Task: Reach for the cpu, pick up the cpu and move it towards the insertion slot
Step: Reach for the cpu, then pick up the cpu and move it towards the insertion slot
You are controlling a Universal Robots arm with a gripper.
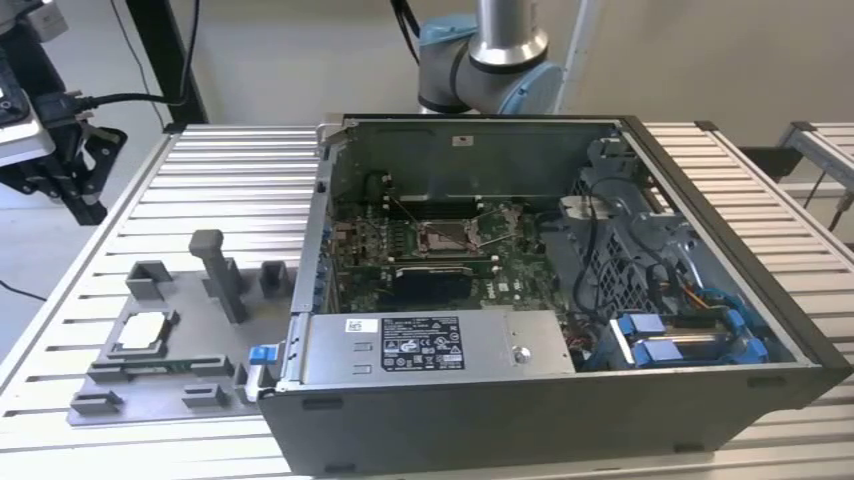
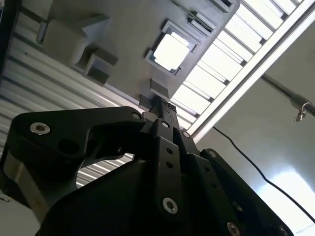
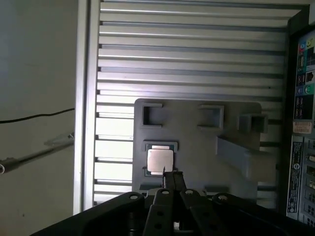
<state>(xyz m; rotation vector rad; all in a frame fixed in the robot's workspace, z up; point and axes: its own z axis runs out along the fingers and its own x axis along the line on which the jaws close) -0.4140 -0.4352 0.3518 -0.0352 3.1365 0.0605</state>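
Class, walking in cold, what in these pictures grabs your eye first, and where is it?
The opened computer case dominates the slatted table, its insertion slot near the middle. On the exterior view's left, the bright cpu lies in a grey tray, the black hand aimed at it in the first wrist view.

Black claw [image 2: 164, 105], fingers drawn together to a narrow tip, poised over a slatted metal table [image 2: 221, 64]. Just beyond the tip and clear of it, the silvery cpu [image 2: 170, 51] lies flat in a square recess of a grey tray [image 2: 123, 29] with raised blocks [image 2: 74, 34]. A dark cable [image 2: 246, 159] trails across the floor [image 2: 280, 142].
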